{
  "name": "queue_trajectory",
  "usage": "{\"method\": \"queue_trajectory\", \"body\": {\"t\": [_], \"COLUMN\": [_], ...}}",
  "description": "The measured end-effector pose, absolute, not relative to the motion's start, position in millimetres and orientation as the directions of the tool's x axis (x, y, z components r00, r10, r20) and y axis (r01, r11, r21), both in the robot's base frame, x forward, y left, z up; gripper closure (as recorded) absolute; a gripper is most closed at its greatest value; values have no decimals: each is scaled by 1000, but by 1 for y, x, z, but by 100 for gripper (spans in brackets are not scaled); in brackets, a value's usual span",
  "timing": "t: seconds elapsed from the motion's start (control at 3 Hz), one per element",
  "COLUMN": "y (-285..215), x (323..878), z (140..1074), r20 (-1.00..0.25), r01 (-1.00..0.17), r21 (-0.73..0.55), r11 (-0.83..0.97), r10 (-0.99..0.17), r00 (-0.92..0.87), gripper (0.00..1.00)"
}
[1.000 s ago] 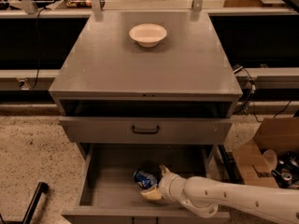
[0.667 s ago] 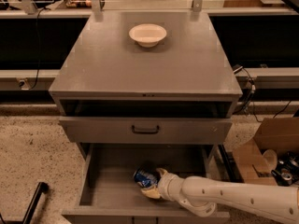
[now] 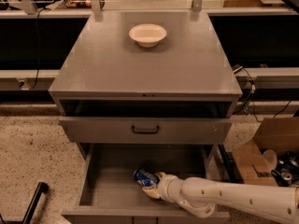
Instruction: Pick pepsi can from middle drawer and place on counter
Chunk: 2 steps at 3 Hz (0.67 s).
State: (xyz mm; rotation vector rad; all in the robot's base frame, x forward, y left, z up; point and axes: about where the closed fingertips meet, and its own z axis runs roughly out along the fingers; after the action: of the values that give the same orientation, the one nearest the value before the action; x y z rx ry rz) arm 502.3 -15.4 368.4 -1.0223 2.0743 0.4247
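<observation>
Lying in middle drawer, pepsi can touching tip of hand; whether hand grips it, cannot tell.

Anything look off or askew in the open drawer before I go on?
The small blue pepsi can lies tipped over, not upright, on the floor of the wide grey metal middle drawer, with the cream gripper close beside it. No spill shows.

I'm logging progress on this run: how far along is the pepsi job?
Done: the middle drawer stands open. In hand: the gripper is inside it, against the pepsi can, which lies on the drawer bottom. Left: lift it and set it on the counter, where a white bowl sits.
</observation>
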Motion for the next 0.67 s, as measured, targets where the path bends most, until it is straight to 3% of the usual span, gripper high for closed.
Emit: {"method": "queue_trajectory", "body": {"t": [0.33, 0.67], "y": [-27, -59], "x": [495, 497], "z": [383, 428], "r20": [-794, -854], "r01": [-788, -792], "r21": [-22, -27], "r11": [615, 611], "r10": [-490, -425], "r00": [-359, -299], "gripper": [89, 100]}}
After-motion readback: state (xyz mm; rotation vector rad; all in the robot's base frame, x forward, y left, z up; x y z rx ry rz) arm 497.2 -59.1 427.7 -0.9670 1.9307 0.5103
